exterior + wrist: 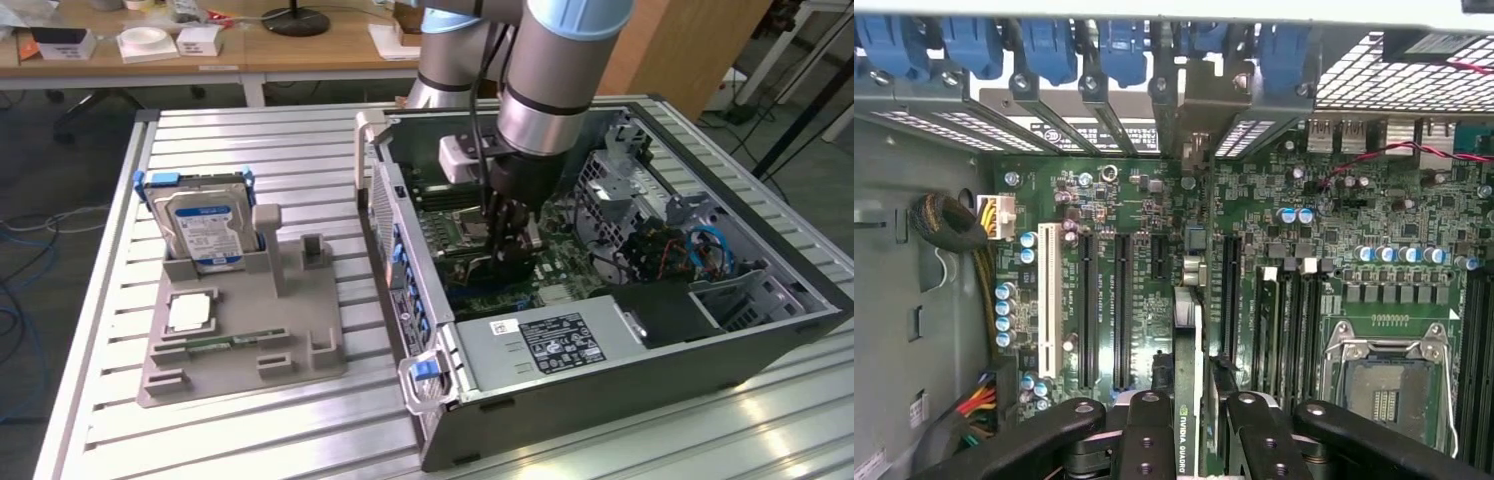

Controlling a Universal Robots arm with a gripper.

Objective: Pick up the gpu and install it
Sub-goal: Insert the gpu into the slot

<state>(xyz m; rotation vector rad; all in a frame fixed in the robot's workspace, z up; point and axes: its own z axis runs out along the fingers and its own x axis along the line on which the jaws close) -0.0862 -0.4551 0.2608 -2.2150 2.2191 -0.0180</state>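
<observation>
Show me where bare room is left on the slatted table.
Free: the table strip in front of the grey parts holder and the computer case, plus the strip behind the hard drive. Crowded: inside the case, where the gripper holds the gpu.

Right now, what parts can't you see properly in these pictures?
- The gpu: wrist view, seen edge-on between the hand's fingers, so its face is hidden.
- Whether the gpu sits in its slot: exterior view, the arm covers it.
- The motherboard: exterior view, partly behind the arm and case wall.
- Hard drive label: exterior view, print too small to read.
</observation>
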